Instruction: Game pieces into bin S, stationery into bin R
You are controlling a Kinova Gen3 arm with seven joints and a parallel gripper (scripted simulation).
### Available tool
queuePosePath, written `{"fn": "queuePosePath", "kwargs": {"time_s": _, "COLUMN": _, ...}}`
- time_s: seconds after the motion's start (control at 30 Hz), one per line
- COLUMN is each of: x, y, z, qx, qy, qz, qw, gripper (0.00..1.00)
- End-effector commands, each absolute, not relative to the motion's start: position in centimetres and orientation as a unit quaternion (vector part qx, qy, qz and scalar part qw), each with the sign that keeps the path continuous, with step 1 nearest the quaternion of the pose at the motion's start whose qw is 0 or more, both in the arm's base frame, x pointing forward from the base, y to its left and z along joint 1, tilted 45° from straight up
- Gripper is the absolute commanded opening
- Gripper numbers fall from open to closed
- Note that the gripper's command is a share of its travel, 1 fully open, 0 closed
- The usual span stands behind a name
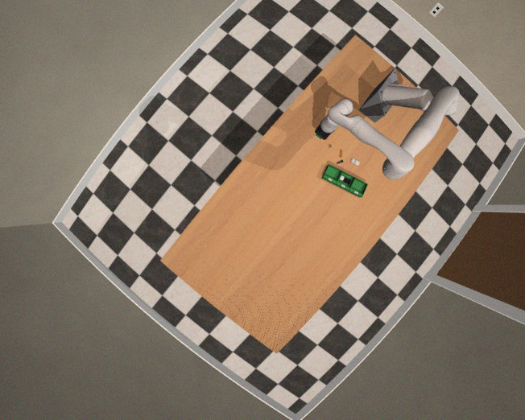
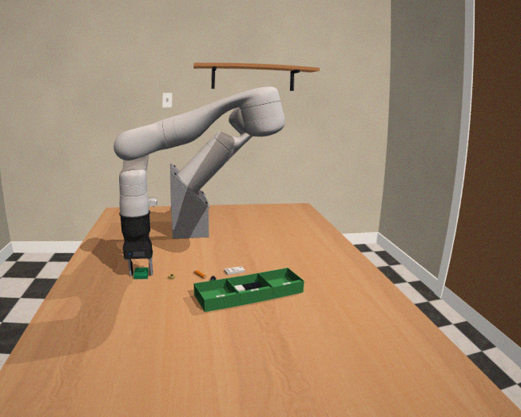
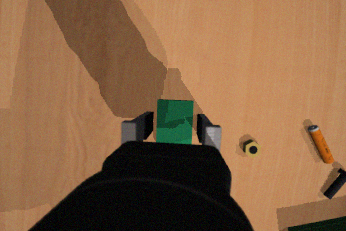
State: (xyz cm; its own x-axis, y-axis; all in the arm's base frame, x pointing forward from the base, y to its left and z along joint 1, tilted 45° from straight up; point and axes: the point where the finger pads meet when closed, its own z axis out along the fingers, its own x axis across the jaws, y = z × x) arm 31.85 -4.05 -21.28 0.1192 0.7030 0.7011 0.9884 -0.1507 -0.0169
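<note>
My gripper [image 3: 175, 122] [image 2: 140, 270] is down at the table top near the table's left edge, fingers open on either side of a flat green block [image 3: 174, 121] [image 2: 140, 273] that lies on the wood. There is a small gap between each finger and the block. In the overhead view the wrist [image 1: 324, 132] covers the block. A green tray of three bins [image 2: 220, 301] [image 1: 330, 174] stands to the right; its labels are too small to read. The middle bin holds a white and a black piece [image 2: 247, 286].
Between the block and the bins lie a small yellow and black ring [image 3: 249, 147] [image 2: 171, 276], an orange cylinder [image 3: 320, 143] [image 2: 200, 273], a black cylinder [image 3: 334, 183] [image 2: 212, 277] and a white domino [image 2: 234, 270] [image 1: 355, 161]. The arm's grey base [image 2: 188, 215] stands behind.
</note>
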Motion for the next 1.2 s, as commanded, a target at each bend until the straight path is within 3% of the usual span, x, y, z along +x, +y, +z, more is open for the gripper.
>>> {"fn": "queuePosePath", "kwargs": {"time_s": 0.0, "x": 31.9, "y": -4.1, "z": -21.2, "qx": -0.704, "qy": -0.601, "qz": -0.282, "qw": 0.252, "gripper": 0.70}}
{"fn": "queuePosePath", "kwargs": {"time_s": 1.17, "x": 31.7, "y": -5.3, "z": -20.1, "qx": -0.704, "qy": -0.601, "qz": -0.282, "qw": 0.252, "gripper": 0.70}}
